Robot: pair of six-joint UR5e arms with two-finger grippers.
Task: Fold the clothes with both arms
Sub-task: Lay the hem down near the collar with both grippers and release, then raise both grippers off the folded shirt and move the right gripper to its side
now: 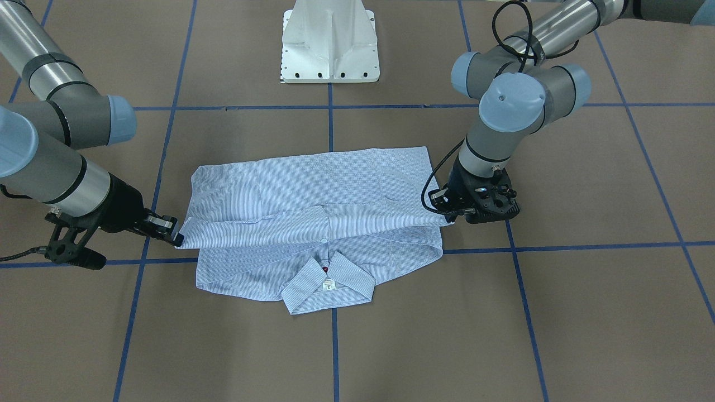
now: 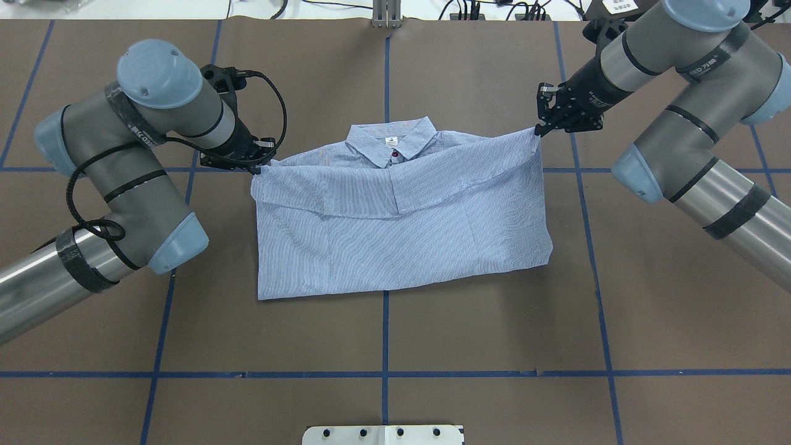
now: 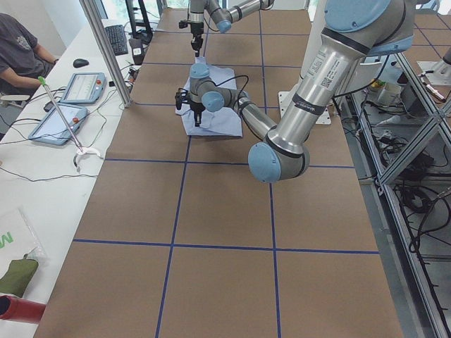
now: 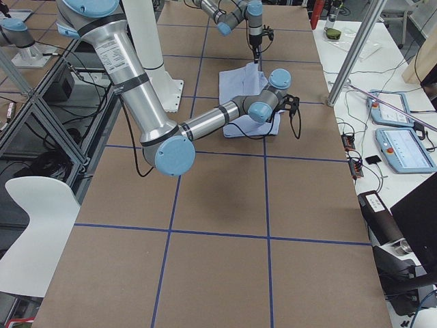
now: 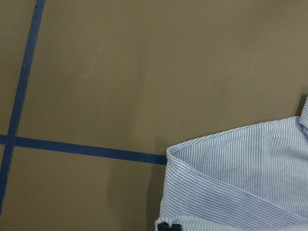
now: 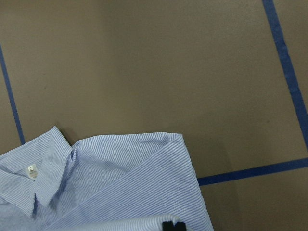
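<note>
Overhead exterior shows left arm and right arm jaws clenched on shirt corners.

The shirt is light blue with fine white stripes. Its collar is striped the same, with a white label inside it, a red button at the neck and a white button on the front. The table beneath is dull brown, crossed by a grid of dark blue tape, and my left arm and right arm are grey and bare silver with black bands and light-blue caps, my left gripper and right gripper black, my base white.
</note>
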